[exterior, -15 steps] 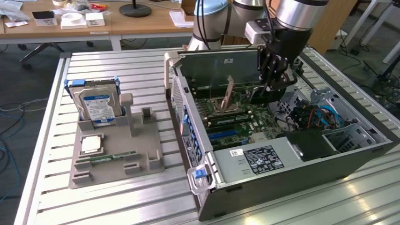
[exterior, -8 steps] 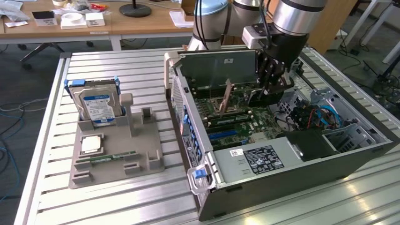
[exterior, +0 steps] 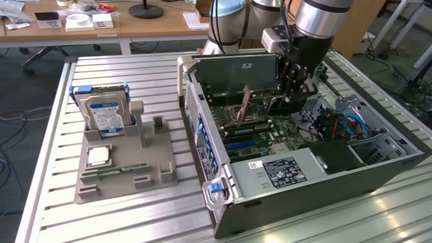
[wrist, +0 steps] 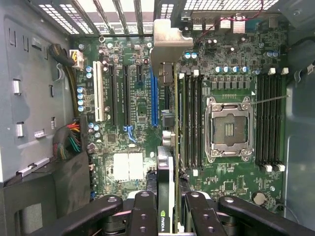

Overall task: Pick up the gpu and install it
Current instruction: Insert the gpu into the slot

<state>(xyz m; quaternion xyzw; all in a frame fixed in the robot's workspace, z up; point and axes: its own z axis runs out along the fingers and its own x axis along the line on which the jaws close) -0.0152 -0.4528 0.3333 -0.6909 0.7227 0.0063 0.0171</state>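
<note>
The hand (wrist: 167, 209) is gripping the gpu (wrist: 165, 172) edge-on between its fingers, hovering over the motherboard (wrist: 224, 184) beneath it. Doing this well likely means holding the card square, lining it up with the blue slot (wrist: 154, 98) just beside it, and pressing evenly.

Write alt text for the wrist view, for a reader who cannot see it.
The gripper holds the gpu edge-on over the motherboard inside the open computer case, its silver bracket toward the rear vents. The empty CPU socket lies beside it.
</note>
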